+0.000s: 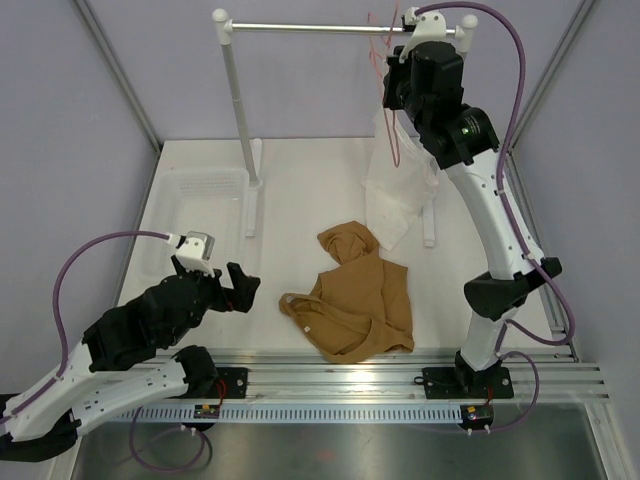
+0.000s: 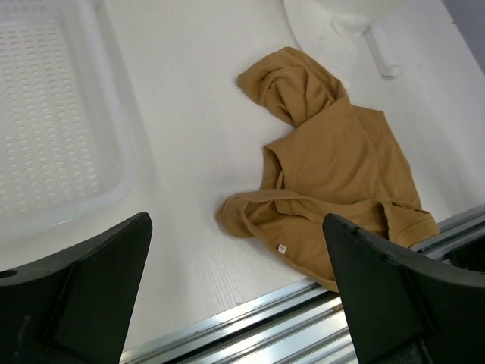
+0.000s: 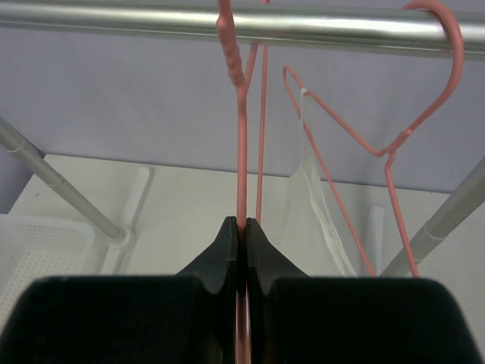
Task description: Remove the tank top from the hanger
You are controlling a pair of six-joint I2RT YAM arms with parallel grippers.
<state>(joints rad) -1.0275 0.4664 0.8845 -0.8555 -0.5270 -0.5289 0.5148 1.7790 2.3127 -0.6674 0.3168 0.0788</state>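
Observation:
The caramel-tan tank top lies crumpled on the white table, free of any hanger; the left wrist view shows it spread just ahead. My left gripper hovers well above and to its left, open, with nothing between its fingers. My right gripper is raised at the clothes rail and shut on the thin pink wire of a bare hanger, which hangs from the rail. The right gripper's pads pinch the wire from both sides.
A second pink hanger carries a white sheer garment on the steel rail. The rack's left post stands at the back. A white perforated tray sits far left. A metal track runs along the near edge.

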